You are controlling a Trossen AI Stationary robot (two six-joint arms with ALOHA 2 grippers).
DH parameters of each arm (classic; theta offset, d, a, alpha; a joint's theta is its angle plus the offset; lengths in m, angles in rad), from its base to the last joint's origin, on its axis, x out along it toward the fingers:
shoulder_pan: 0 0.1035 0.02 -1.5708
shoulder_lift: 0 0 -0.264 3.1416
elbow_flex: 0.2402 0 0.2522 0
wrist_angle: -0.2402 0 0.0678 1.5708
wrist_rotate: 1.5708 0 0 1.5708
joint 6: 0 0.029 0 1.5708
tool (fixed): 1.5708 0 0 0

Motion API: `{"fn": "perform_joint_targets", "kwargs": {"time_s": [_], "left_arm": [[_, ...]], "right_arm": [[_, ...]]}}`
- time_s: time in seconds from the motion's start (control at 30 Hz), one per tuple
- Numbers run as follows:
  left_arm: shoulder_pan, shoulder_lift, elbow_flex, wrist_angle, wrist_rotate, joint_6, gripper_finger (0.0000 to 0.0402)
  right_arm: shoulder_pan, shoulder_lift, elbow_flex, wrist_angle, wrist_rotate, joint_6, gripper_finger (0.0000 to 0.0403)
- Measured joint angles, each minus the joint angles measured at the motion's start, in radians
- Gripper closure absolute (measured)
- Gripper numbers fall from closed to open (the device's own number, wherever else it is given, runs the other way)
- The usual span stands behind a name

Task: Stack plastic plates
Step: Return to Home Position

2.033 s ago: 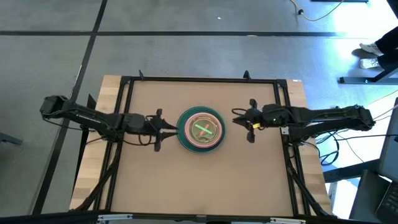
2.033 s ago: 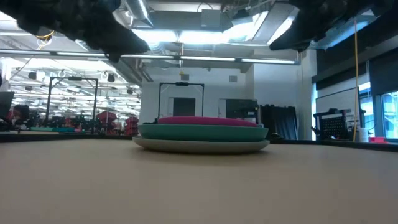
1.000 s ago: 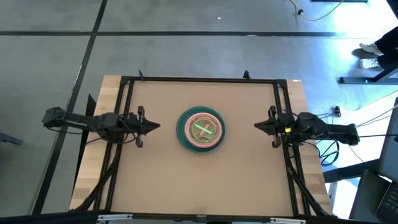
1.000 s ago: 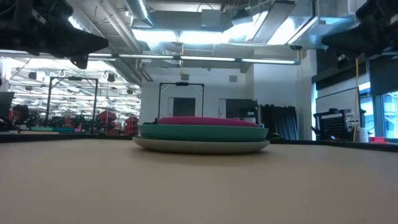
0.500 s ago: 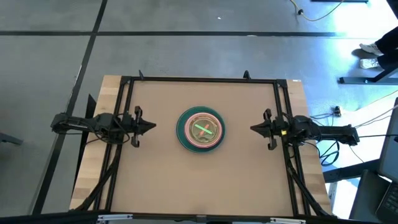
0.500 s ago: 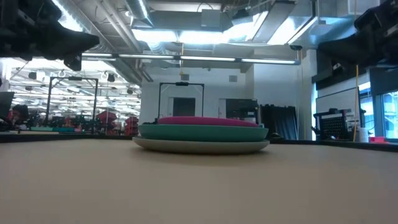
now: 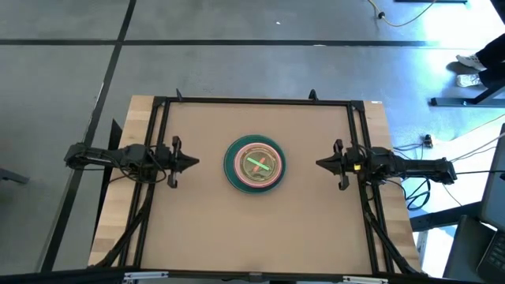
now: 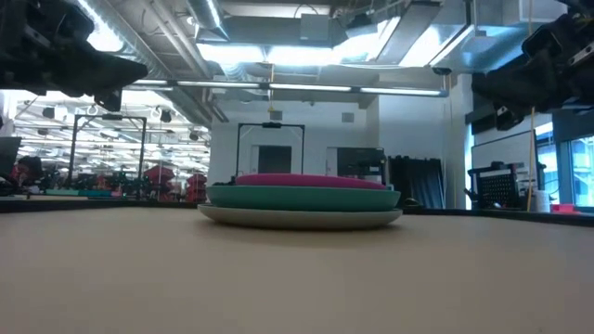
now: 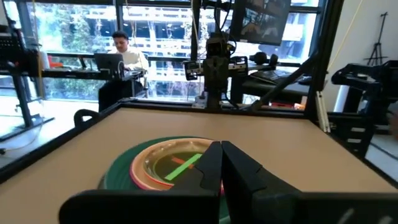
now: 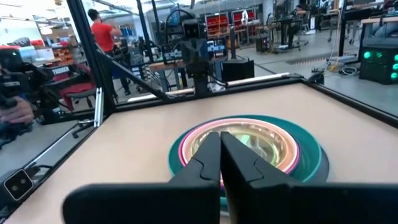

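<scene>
The plastic plates (image 7: pixel 254 163) form one stack at the middle of the table: a pale plate at the bottom, teal above it, pink and small translucent ones on top, seen in the low view (image 8: pixel 300 199) and both wrist views (image 9: pixel 163 168) (image 10: pixel 249 148). My left gripper (image 7: pixel 194 162) is shut, raised above the table to the left of the stack. My right gripper (image 7: pixel 319 164) is shut, raised to the right of it. Neither touches anything.
A black frame (image 7: pixel 252 101) runs around the table's edges. The brown tabletop (image 7: pixel 252 229) lies bare around the stack. People sit and stand in the room beyond the table (image 9: pixel 127 57) (image 10: pixel 102 34).
Both arms have drawn back from the stack toward their own sides of the table, the left toward the left edge and the right toward the right edge, then settled. The stack has stayed where it was.
</scene>
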Motion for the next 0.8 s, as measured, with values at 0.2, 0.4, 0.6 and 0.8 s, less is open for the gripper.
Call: {"fn": "perform_joint_targets", "kwargs": {"time_s": [0.2,0.4,0.6,0.8], "left_arm": [[0.0,0.005,0.0,-0.003,0.012,-0.015,0.0396],[0.0,0.005,0.0,-0.002,0.01,0.031,0.0393],[0.0,0.005,0.0,-0.002,0.01,0.033,0.0396],[0.0,0.005,0.0,-0.002,0.009,0.033,0.0397]], "right_arm": [[0.0,-0.001,0.0,-0.001,0.0,-0.003,0.0402],[0.0,-0.001,0.0,-0.003,0.0,-0.003,0.0402],[0.0,-0.001,0.0,-0.003,0.0,-0.003,0.0402],[0.0,-0.001,0.0,-0.005,0.0,-0.004,0.0402]]}}
